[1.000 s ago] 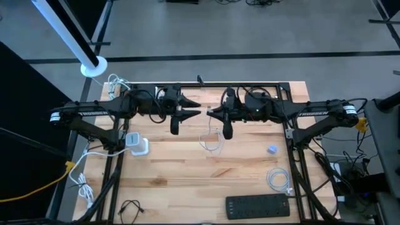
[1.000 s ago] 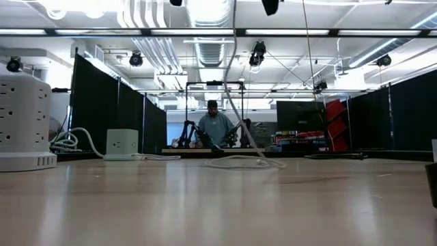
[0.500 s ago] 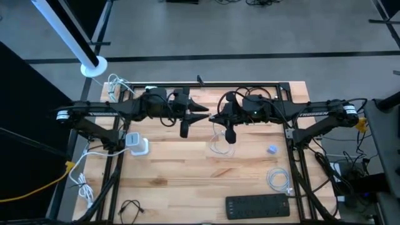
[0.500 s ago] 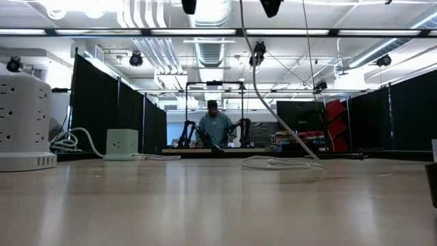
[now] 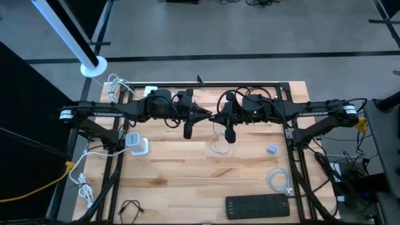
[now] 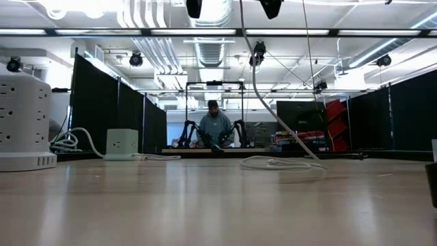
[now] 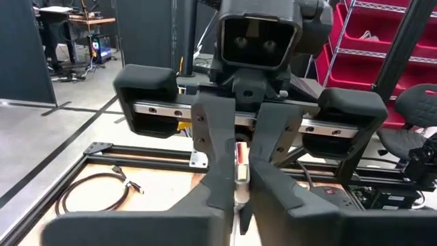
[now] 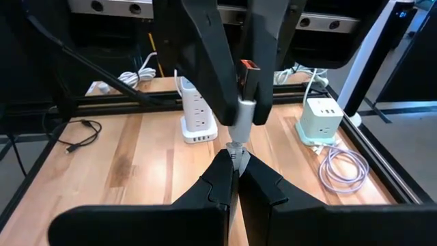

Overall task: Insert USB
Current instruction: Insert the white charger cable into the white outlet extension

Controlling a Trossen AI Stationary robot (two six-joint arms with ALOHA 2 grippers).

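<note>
Your two grippers meet nose to nose above the middle of the table (image 5: 187, 169), and the USB plug (image 8: 246, 85) sits right between them. In the right wrist view, the right gripper (image 8: 235, 162) has its fingers pinched together on the cable just behind the plug's silver body, while the left gripper (image 8: 235, 82) facing it clamps the plug's shell between its two fingers, the orange-tipped connector poking out past them. From the left wrist view you see the same thing reversed: the left gripper (image 7: 237, 198) closed around the plug (image 7: 240, 160), with the right arm's fingers straight ahead. The white cable (image 6: 273, 119) hangs from the raised grippers and ends in a loose coil (image 5: 217, 145) on the wood below the right gripper (image 5: 215, 117). The white cube charger (image 5: 135, 142) sits well off at the left side, apart from both claws, and the black power strip (image 5: 257, 205) lies along the near edge. No containers show on the table.
</note>
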